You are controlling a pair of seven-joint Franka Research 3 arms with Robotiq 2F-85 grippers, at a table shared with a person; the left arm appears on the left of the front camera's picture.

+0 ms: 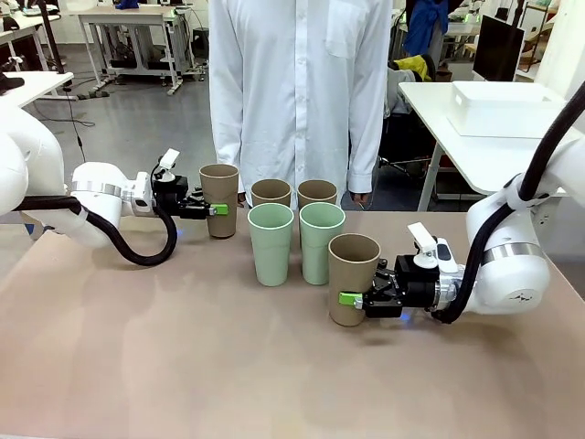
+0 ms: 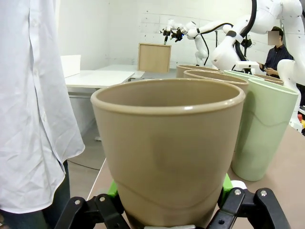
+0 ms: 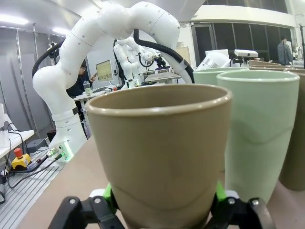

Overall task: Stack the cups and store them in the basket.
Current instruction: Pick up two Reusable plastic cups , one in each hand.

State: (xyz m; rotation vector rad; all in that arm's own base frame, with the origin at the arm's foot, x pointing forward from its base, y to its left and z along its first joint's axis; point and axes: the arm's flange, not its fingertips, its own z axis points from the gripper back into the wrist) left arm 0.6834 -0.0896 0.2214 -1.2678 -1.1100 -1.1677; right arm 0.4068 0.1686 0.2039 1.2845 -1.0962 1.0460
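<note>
Six upright cups are on the brown table [image 1: 183, 347]. My left gripper [image 1: 212, 209] is shut on the leftmost tan cup [image 1: 219, 197], low on its wall. In the left wrist view that tan cup [image 2: 167, 143] sits between the green pads of my left gripper [image 2: 167, 200]. My right gripper [image 1: 352, 299] is shut on the front tan cup [image 1: 353, 270], which in the right wrist view [image 3: 157, 148] is flanked by its green pads [image 3: 108, 192]. Two mint cups [image 1: 271, 242] [image 1: 322, 240] stand in the middle, with two tan cups [image 1: 271, 192] [image 1: 316, 192] behind them. The white basket [image 1: 505, 108] rests on a far table.
A person in a white shirt [image 1: 297, 91] stands at the far edge, right behind the back cups. The basket's white table [image 1: 457, 146] lies beyond the right corner. Open tabletop stretches across the near half.
</note>
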